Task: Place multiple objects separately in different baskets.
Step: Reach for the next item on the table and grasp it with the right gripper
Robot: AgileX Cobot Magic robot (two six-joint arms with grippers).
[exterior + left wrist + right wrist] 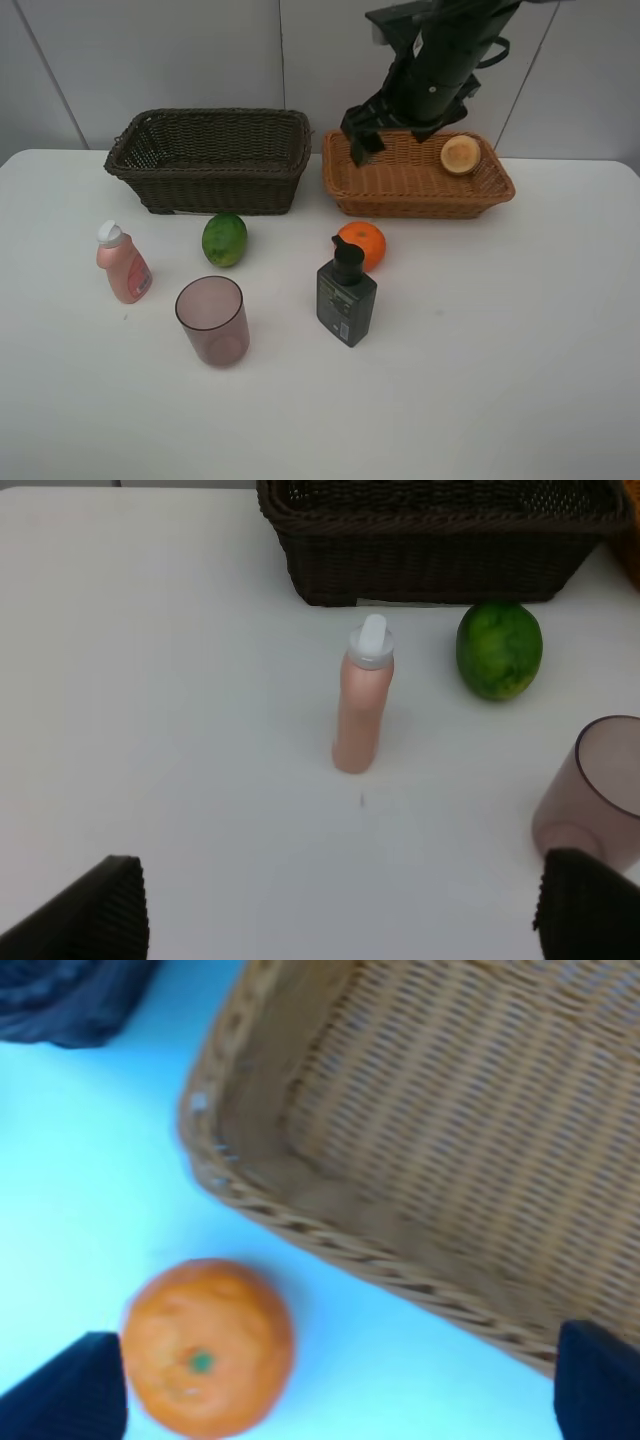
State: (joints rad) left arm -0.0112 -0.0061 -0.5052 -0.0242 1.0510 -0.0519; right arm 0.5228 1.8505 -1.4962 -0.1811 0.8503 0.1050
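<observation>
The peach-like fruit [461,154] lies in the light tan basket [418,190]. My right gripper [361,143] hangs open and empty above that basket's left end. In the right wrist view the right gripper [335,1390] is open over the table between the orange [208,1345] and the tan basket's rim [300,1215]. The dark brown basket [210,160] holds nothing that I can see. The green fruit [225,239], orange [362,243], dark pump bottle [346,295], pink bottle [123,263] and mauve cup [212,320] stand on the table. My left gripper [340,920] is open, short of the pink bottle [362,700].
The white table [520,330] ends at a grey wall behind the baskets. In the left wrist view the green fruit [499,650] sits before the dark basket [440,540], and the cup [600,790] is close to one fingertip [590,905].
</observation>
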